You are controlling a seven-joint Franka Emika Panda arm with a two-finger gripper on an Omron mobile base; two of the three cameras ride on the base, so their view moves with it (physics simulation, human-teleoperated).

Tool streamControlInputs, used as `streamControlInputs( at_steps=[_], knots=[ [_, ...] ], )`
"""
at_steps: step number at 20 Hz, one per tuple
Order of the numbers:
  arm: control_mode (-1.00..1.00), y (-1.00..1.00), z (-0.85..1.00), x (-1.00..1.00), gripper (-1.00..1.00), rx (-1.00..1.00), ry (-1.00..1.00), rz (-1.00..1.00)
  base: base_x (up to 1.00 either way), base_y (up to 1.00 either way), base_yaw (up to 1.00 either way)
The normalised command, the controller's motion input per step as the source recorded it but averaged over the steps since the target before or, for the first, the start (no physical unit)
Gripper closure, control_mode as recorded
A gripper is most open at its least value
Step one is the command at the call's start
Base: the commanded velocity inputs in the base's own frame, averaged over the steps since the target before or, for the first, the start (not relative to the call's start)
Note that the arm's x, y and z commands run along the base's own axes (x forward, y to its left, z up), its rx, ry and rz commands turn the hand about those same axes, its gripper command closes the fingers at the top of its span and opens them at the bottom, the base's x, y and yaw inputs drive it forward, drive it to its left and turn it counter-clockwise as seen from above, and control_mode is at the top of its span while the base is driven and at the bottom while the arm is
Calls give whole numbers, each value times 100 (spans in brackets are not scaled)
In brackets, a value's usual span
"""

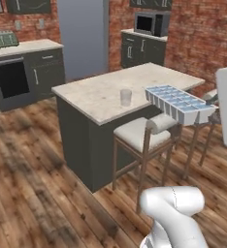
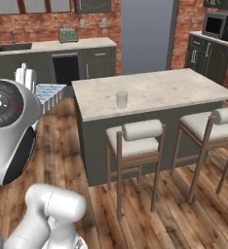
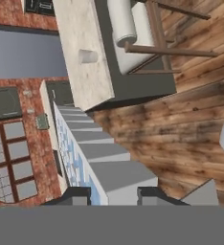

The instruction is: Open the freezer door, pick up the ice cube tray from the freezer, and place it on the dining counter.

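Along the back wall, at the left of the left base view, sit a toaster [image 1: 5, 38] and dark oven [image 1: 11, 77]; mid-frame is the dining counter [image 1: 98, 94], the table here, w/ a small cup [image 1: 126, 97] on its top. Right of that, the ice cube tray [image 1: 181, 103] hangs in the air, level, above a stool [image 1: 144, 133] & beside the table's near edge, not touching the stone.

Hand view: the gripper [image 3: 113, 197] has its fingers [image 3: 75, 196] set either side of the tray's near end, pinching it; the tray runs away from the camera toward the table.

Progress, judged from how things lie: tray is out of the freezer & in hand, so the door-opening and pick-up steps look done. Left to do: carry the tray over the stone top, lower it, let go. Cup is close to the likely drop spot, so some care needed.

View differences: the left base view gives the tray's grid of compartments & its height relative to the table. The right base view has the tray [image 2: 47, 92] at far left, partly behind the arm's big joint, plus both stools & a sink [image 2: 11, 47] on the back wall. Finger contact reads best in the hand view.
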Motion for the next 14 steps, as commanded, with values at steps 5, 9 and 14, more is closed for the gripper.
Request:
streamControlInputs(
  at_steps=[5, 9, 14],
  knots=[
    [100, 0, 0, 0, 100, 0, 0, 0, 69, 39, -24],
    [100, 0, 0, 0, 100, 0, 0, 0, 71, 44, -21],
    [100, 0, 0, 0, 100, 0, 0, 0, 63, 44, -20]
  ],
)
